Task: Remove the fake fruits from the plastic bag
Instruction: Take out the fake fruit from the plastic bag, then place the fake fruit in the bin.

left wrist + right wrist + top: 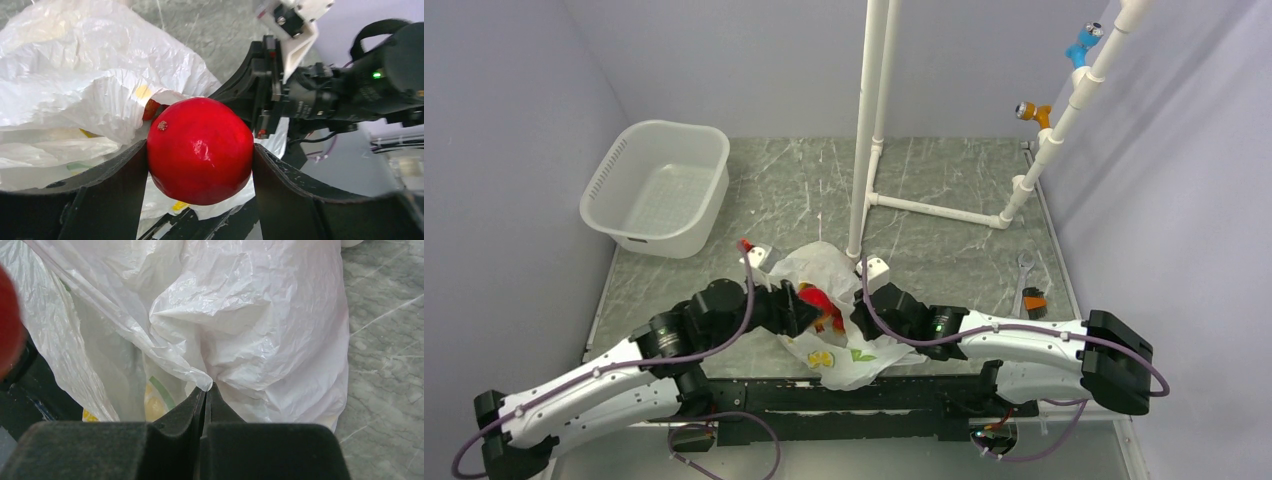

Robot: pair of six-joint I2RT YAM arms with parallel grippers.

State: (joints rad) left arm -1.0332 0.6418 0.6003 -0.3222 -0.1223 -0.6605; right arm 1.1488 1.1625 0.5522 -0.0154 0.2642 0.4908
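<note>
The white printed plastic bag point(839, 262) lies crumpled between my two arms near the table's front edge. My left gripper point(200, 160) is shut on the larger red round fruit point(200, 150), held just at the bag's mouth point(115, 95); the fruit shows red in the top view point(816, 301). A smaller red bit point(151, 108) peeks from the bag behind it. My right gripper point(206, 390) is shut on a fold of the bag point(240, 315), pinching the film at its fingertips. The banana is hidden.
A rigid white perforated tub point(656, 185) stands at the back left. A white pipe frame point(869, 130) rises behind the bag, its base bar running right. A wrench point(1024, 275) and a small orange-black object point(1034, 303) lie at the right.
</note>
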